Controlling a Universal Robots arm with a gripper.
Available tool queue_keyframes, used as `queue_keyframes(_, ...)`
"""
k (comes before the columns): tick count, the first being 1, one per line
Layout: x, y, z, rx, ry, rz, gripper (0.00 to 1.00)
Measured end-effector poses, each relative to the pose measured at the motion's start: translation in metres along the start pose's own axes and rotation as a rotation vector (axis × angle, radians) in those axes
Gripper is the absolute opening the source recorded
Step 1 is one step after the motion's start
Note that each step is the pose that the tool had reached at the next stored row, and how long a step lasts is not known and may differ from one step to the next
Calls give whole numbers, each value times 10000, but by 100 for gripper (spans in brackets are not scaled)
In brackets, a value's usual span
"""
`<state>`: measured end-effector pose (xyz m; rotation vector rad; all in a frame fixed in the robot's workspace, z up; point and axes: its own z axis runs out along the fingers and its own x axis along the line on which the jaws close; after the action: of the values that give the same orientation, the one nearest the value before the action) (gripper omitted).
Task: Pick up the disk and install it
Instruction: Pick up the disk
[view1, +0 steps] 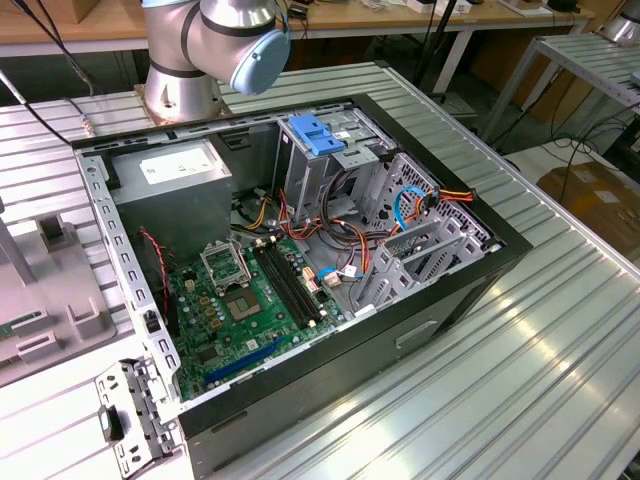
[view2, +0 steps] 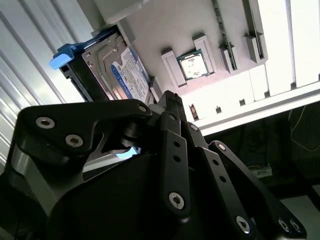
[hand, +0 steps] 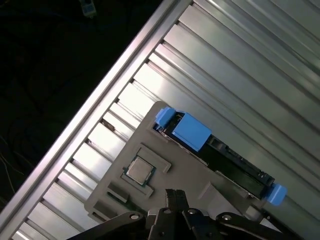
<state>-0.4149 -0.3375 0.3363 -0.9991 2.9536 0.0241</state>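
First wrist view: the hand, clenched and empty, hovers near the disk, standing on edge in a grey tray on the ribbed surface.

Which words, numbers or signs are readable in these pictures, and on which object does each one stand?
No text can be read with certainty.
On the disk label, second wrist view: print too small to read.
On the white sticker of the grey power supply, exterior view: print too blurred.
On the processor chip, second wrist view: any markings too faint.
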Motion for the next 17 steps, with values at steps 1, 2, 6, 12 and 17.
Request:
queue_keyframes(1,0,0,0,-1,0,-52,11)
queue_keyframes(2,0,0,0,-3,0,-110,11)
queue_keyframes(6,0,0,0,-9,2,-322,11)
queue_keyframes(12,0,0,0,-20,5,-735,11)
queue_keyframes(17,0,0,0,-34,9,-1251,11)
